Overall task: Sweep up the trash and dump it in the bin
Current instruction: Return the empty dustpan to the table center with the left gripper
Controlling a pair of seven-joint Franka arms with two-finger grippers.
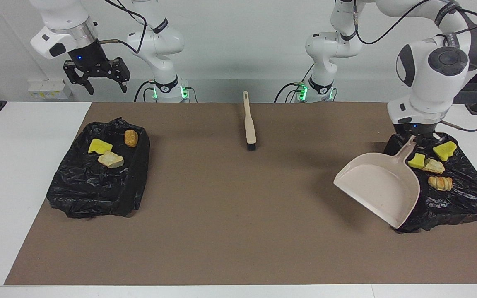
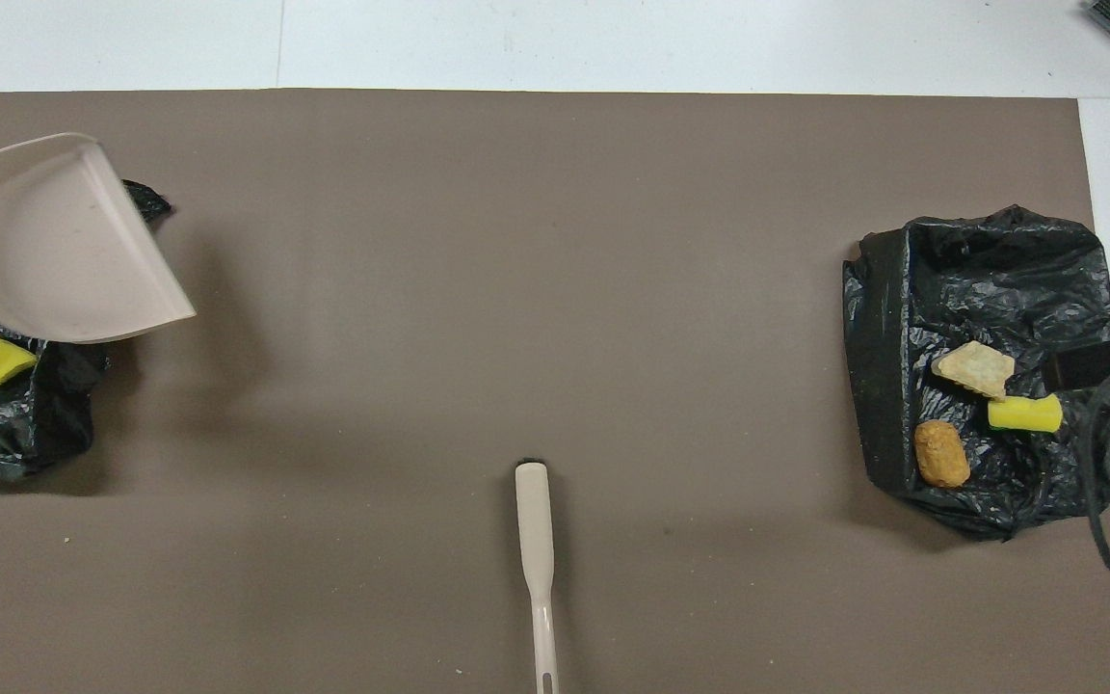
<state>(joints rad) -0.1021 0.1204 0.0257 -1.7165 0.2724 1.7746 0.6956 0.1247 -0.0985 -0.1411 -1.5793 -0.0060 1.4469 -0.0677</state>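
Note:
My left gripper (image 1: 415,138) is shut on the handle of the beige dustpan (image 1: 381,188), which hangs tilted and empty over the mat and the edge of the black-bagged bin (image 1: 454,203) at the left arm's end. Several trash scraps lie in that bin, among them a yellow bit (image 1: 444,150) and a bread lump (image 1: 440,182). The overhead view shows the dustpan (image 2: 54,241) covering part of this bin (image 2: 15,434). My right gripper (image 1: 95,80) hangs open and empty, high over the other bin (image 1: 93,190), which holds three scraps (image 1: 110,159).
A beige brush (image 1: 249,124) lies on the brown mat (image 1: 238,215) midway between the bins, near the robots, bristles pointing away from them. The overhead view shows the brush (image 2: 536,549) and the right arm's bin (image 2: 979,280) with its scraps.

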